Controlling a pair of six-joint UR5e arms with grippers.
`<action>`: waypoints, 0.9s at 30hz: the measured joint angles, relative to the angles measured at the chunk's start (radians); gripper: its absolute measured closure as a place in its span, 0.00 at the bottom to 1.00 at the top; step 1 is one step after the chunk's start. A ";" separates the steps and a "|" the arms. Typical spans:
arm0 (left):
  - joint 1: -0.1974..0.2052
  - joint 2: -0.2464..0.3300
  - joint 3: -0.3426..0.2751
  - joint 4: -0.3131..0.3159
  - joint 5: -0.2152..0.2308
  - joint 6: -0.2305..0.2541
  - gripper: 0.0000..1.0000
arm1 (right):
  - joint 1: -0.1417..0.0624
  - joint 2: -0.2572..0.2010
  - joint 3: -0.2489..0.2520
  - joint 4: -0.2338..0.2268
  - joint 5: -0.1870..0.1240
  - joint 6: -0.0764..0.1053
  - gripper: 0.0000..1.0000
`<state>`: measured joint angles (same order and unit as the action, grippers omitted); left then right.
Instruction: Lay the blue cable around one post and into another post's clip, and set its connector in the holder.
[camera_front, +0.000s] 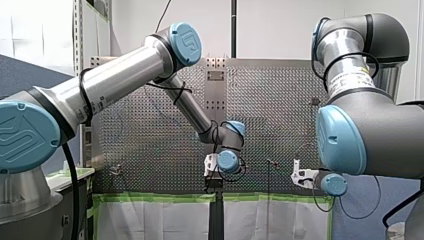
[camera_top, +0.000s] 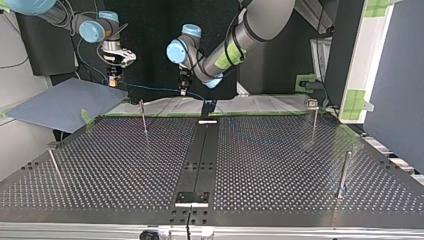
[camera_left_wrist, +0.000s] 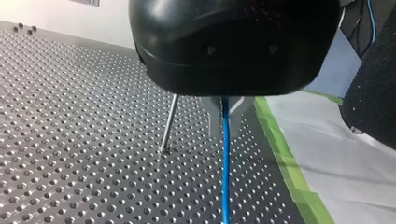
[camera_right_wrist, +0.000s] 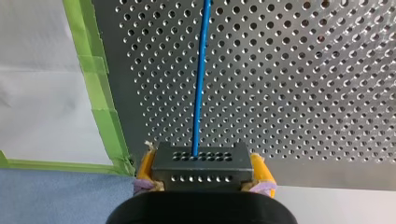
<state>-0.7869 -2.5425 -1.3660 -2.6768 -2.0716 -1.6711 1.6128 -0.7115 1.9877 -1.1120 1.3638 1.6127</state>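
Four posts (camera_top: 143, 116), one blue cable (camera_right_wrist: 200, 79), one connector (camera_right_wrist: 201, 165)

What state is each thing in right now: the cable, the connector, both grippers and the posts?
My left gripper: shut on blue cable.
My right gripper: shut on connector.
Blue cable: stretched between both grippers.
Connector: held between yellow pads, not yet set down.
Post nearest the grippers: upright, no cable round it.
Clip post: upright, no cable in its clip.
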 joint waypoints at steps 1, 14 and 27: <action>0.000 0.000 0.000 0.004 0.000 0.000 0.93 | 0.000 0.000 0.000 0.000 0.000 0.000 1.00; -0.005 -0.001 0.000 0.041 0.000 -0.006 0.95 | -0.004 -0.001 -0.001 0.002 0.008 -0.002 1.00; -0.019 -0.003 0.000 0.128 0.013 -0.027 0.95 | -0.012 -0.008 -0.043 0.060 0.031 -0.024 1.00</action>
<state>-0.8055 -2.5451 -1.3656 -2.5485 -2.0588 -1.6978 1.6004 -0.7192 1.9444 -1.0518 1.3947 1.5891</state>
